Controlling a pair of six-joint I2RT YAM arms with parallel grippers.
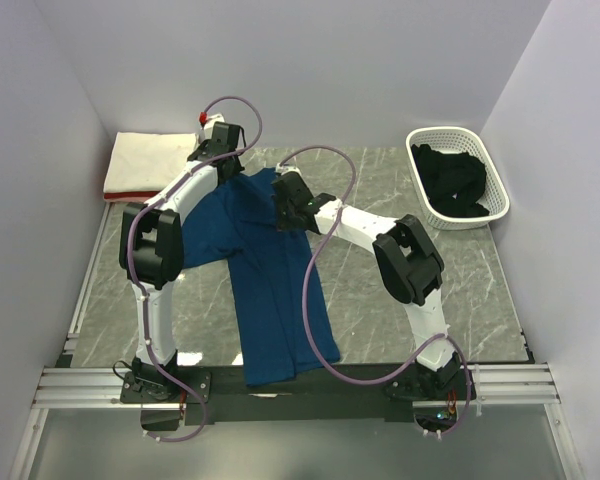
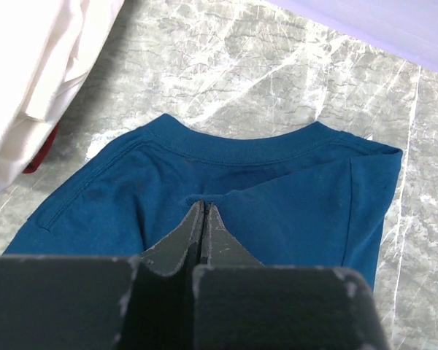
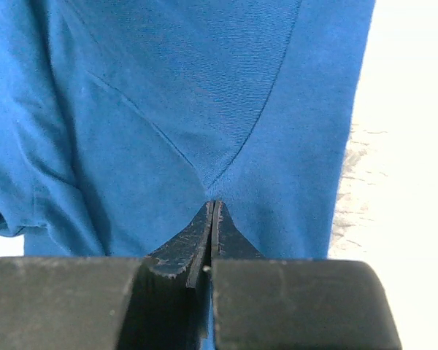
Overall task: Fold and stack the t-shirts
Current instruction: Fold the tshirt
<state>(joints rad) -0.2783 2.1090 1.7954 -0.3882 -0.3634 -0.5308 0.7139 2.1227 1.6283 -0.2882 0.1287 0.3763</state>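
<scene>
item: navy blue t-shirt [image 1: 275, 300]. it lies lengthwise on the grey marbled table [image 1: 460, 290], with the collar end toward the far side and the hem at the near edge between the two arm bases. one sleeve spreads out to the left under the left arm. the face turned up is plain blue. whether the collar end is lifted off the table cannot be told.

item: left gripper [image 2: 205, 210]. the fingers are pressed together with a small pucker of blue cloth nipped between the tips, a little to the near side of the collar band [image 2: 241, 149]. in the top view it sits at the far left of the shirt's collar end, close to the folded pile.

item: right gripper [image 3: 214, 208]. the fingers are clamped tight on the same blue shirt, and creases fan out from the tips. in the top view it sits on the right of the collar end, apart from the left one.

item: cream-white t-shirt [image 1: 150, 160]. it is folded flat at the far left corner of the table and forms the top of a pile.

item: pink-red t-shirt [image 2: 44, 149]. it is folded and lies under the cream-white one, with only a thin edge showing at the pile's near side.

item: black t-shirt [image 1: 455, 185]. it is crumpled inside the basket.

item: basket [image 1: 442, 131]. it is white plastic lattice with an oval rim and stands at the far right corner, well apart from both grippers.
</scene>
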